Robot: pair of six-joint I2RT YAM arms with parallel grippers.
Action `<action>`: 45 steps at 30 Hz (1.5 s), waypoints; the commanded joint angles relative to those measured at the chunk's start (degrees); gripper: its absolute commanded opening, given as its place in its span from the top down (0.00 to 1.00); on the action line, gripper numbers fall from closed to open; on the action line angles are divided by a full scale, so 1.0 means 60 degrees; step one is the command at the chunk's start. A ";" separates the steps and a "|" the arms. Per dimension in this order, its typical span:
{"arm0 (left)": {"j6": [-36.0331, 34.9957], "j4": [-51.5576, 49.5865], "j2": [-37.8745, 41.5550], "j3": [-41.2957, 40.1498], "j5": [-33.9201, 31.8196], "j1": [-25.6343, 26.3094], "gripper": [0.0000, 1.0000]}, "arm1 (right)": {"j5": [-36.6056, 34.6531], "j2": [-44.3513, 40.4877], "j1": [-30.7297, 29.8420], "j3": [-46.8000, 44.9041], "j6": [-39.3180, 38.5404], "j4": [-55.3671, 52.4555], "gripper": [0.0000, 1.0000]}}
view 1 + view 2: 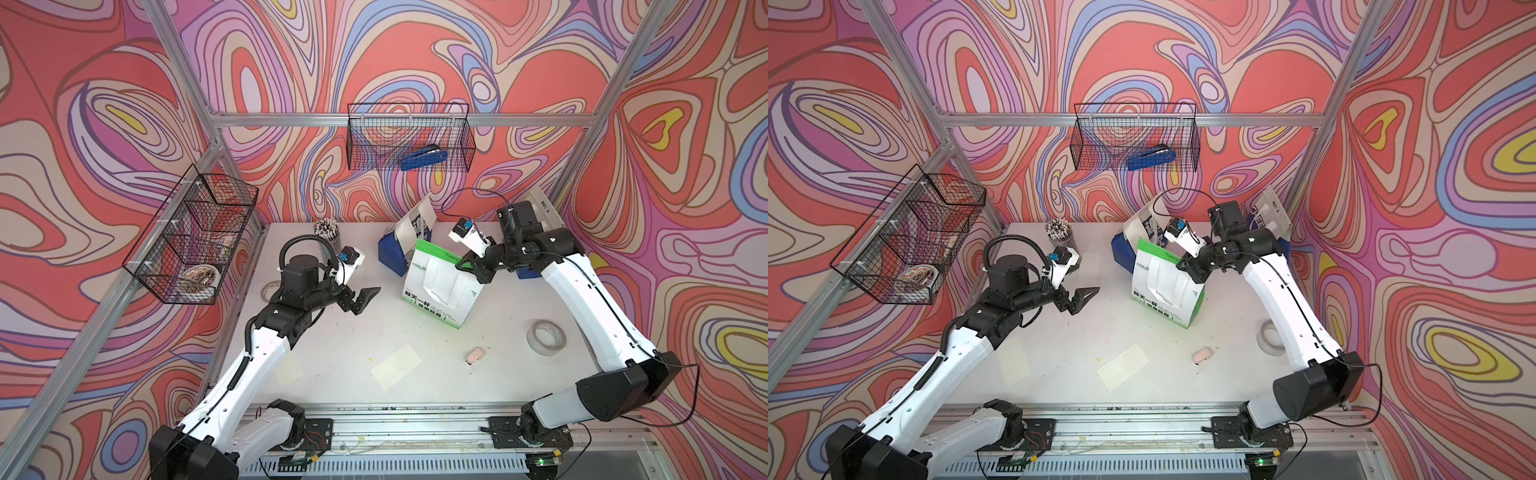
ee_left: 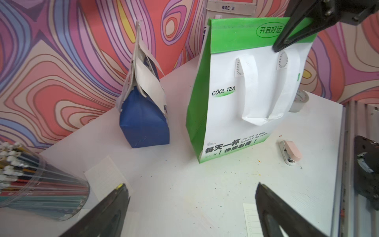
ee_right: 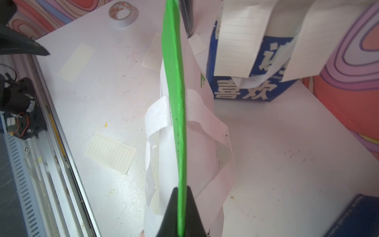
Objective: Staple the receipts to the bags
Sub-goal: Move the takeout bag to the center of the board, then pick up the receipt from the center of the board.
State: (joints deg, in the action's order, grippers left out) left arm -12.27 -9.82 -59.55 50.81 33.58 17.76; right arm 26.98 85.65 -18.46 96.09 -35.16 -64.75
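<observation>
Swirled coral, lilac and blue wallpaper (image 1: pixel 415 62) wraps the cell, and your desk (image 1: pixel 332 340) is a matte white slab flecked with yellow and dark specks. Your right hand (image 1: pixel 460 264) is clenched on the top corner of the green-white bag (image 1: pixel 436 286), its black wedge fingers pinching the flattened green lip. That bag stands upright near the middle of the desk, its faces smooth and flat, with limp white strap handles drooping on both sides. Your left hand (image 1: pixel 363 300) hangs released, its triangular black fingers spread wide, well apart from the bag. Just behind the green-white bag stands the blue-white bag (image 1: pixel 392 253) with big Chinese characters, boxy at the base and creased at the top; a lined slip (image 3: pixel 238 37) hangs down its face. Thin cream receipts lie flat on the desk: a ruled receipt (image 1: pixel 395 368) near the front edge, a plainer receipt (image 1: pixel 289 368) partly under your left arm. A small rounded pink stapler (image 1: pixel 475 356) lies between the ruled receipt and a pale ring of tape (image 1: pixel 546 336).
</observation>
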 commanded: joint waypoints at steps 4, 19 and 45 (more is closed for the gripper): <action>0.1619 0.0118 0.0318 -0.0563 0.0393 -0.0861 0.05 | 0.0904 0.0838 -0.0907 0.0114 -0.2297 0.0369 1.00; 0.1588 0.0005 0.1496 -0.2035 0.1457 -0.2052 0.08 | 0.0188 0.2189 -0.1067 0.0260 -0.4140 0.0929 0.73; 0.8346 -0.2262 -0.2433 -0.0469 -0.3016 -0.1832 0.16 | 0.2281 -0.1999 -0.2785 -0.3004 -0.3454 0.4339 0.45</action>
State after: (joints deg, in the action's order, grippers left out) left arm 34.35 -21.04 -75.48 49.06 14.17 6.57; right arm 37.74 73.60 -29.32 80.66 -52.84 -33.63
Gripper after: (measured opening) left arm 0.840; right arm 0.551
